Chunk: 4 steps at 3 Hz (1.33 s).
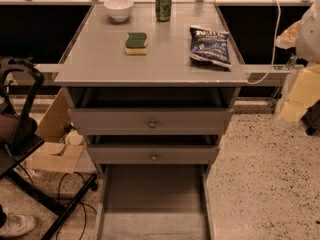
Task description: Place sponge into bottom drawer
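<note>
The sponge, with a dark green top over yellow foam, lies flat on the grey cabinet top, left of centre. The bottom drawer is pulled far out toward me, a long shallow grey tray with nothing in it. My gripper hangs at the right edge of the view, beside the cabinet's right side. It is above the level of the top, far from the sponge, and holds nothing that I can see.
A blue chip bag, a green can and a white bowl also sit on the top. The two upper drawers with round knobs are slightly open. A black chair and cardboard box stand at the left.
</note>
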Tool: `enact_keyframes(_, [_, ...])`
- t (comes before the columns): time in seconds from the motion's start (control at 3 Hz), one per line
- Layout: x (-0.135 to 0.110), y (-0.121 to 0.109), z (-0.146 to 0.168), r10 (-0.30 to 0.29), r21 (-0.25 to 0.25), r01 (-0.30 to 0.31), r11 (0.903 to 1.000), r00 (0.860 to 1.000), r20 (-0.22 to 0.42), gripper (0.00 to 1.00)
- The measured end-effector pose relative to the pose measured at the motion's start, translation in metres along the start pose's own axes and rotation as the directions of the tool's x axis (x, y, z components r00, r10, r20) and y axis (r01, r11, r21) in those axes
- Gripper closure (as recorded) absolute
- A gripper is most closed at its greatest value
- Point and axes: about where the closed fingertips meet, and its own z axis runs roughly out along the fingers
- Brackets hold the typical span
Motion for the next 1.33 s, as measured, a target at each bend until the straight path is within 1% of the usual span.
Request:
enact_keyframes(0.33, [-0.002,-0.004,-0.001,-0.004,0.014,0.003,0.9999,1.000,0.013,0.00])
enact_keyframes(0.67, [-0.018,-0.030,0.018,-0.006,0.060,-0.001,0.9982,0.993,0.119,0.00])
enact_keyframes(1.0, [-0.047,-0.069,0.048,0.033,0.097,-0.062,0.9933,0.959,0.281,0.00])
enact_keyframes(1.33, [-0.089,-0.122,0.077,0.114,0.089,-0.172,0.9812,0.886,0.448,0.00])
